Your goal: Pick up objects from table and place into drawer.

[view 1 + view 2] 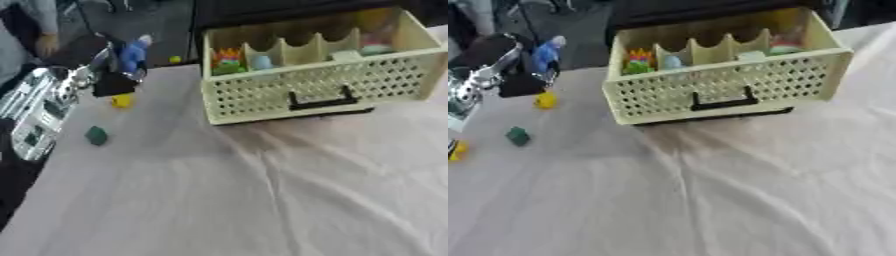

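At counter's far left, left hand [131, 56] pinched a blue toy [136, 49], above a yellow bit [122, 101] & green block [96, 135]; drawer [324, 87] stood open nearby. Toy prob. light, rigid; take mid-body. Right hand unseen.

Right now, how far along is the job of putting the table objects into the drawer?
Partly done. The cream drawer stands open, with a colourful toy, a pale blue piece and other items already in its compartments. The left hand is at the table's far left, holding a blue object. Left on the cloth: a yellow piece, a green piece and another yellow one.
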Controlling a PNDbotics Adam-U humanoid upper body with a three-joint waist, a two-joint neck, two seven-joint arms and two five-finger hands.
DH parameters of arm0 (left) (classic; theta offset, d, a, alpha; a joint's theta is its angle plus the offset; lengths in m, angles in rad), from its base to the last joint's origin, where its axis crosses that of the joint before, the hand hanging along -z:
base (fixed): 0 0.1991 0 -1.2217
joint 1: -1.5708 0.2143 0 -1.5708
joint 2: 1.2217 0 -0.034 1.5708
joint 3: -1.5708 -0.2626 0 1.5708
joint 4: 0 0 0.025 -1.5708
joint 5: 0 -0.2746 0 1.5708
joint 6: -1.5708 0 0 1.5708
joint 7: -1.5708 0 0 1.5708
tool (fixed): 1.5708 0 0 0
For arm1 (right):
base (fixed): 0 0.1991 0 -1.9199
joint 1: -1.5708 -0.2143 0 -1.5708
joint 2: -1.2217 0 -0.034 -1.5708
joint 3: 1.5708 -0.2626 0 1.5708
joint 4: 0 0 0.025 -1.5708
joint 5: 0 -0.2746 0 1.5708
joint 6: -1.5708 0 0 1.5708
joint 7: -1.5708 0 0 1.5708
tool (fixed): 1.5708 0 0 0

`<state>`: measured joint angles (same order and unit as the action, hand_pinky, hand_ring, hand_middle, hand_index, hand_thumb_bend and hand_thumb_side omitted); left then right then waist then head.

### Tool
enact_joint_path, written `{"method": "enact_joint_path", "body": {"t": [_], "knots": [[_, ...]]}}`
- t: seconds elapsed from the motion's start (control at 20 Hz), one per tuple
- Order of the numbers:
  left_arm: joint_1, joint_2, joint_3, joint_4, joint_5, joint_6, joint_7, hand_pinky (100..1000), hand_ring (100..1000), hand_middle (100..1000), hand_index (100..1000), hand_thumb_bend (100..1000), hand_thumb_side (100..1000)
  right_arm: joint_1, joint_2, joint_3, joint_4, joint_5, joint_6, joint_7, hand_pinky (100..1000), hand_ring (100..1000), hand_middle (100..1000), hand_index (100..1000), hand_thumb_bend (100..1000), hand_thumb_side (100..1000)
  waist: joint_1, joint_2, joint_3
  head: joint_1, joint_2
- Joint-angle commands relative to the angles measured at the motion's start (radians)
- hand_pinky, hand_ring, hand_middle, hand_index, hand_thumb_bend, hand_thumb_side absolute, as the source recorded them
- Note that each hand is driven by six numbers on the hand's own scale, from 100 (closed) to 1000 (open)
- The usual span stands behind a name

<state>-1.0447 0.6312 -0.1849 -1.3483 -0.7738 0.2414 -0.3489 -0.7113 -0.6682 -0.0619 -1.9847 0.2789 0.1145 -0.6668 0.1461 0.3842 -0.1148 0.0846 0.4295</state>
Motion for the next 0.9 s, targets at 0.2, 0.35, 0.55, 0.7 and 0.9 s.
{"method": "enact_joint_path", "body": {"t": [0.2, 0.35, 0.55, 0.7, 0.9], "knots": [[-0.061, 0.033, 0.01, -0.108, 0.064, 0.021, -0.023, 267, 457, 621, 714, 100, 678, -0.002, -0.028, -0.006, -0.015, 0.0, -0.001, 0.004, 482, 477, 451, 696, 143, 521, -0.002, -0.047, -0.002, 0.0, 0.014], [-0.096, 0.009, 0.007, -0.124, 0.071, 0.026, -0.017, 260, 453, 618, 712, 100, 677, -0.001, -0.026, -0.005, -0.015, -0.001, -0.001, 0.005, 482, 477, 449, 695, 145, 521, 0.004, -0.052, -0.011, 0.008, 0.014], [-0.142, -0.041, 0.003, -0.103, 0.086, 0.038, 0.013, 253, 455, 619, 713, 100, 675, -0.007, -0.018, -0.001, -0.015, -0.004, -0.002, 0.009, 483, 476, 448, 694, 146, 518, 0.015, -0.047, -0.03, 0.028, 0.012], [-0.162, -0.076, -0.003, -0.08, 0.11, 0.04, 0.05, 251, 459, 624, 716, 100, 676, -0.02, -0.011, 0.003, -0.015, -0.008, -0.004, 0.014, 483, 476, 448, 694, 147, 518, 0.025, -0.039, -0.051, 0.049, 0.005], [-0.177, -0.114, -0.015, -0.041, 0.135, 0.037, 0.091, 245, 459, 627, 716, 100, 684, -0.043, 0.0, 0.009, -0.015, -0.014, -0.009, 0.023, 484, 475, 447, 691, 148, 517, 0.043, -0.029, -0.087, 0.08, -0.008]]}}
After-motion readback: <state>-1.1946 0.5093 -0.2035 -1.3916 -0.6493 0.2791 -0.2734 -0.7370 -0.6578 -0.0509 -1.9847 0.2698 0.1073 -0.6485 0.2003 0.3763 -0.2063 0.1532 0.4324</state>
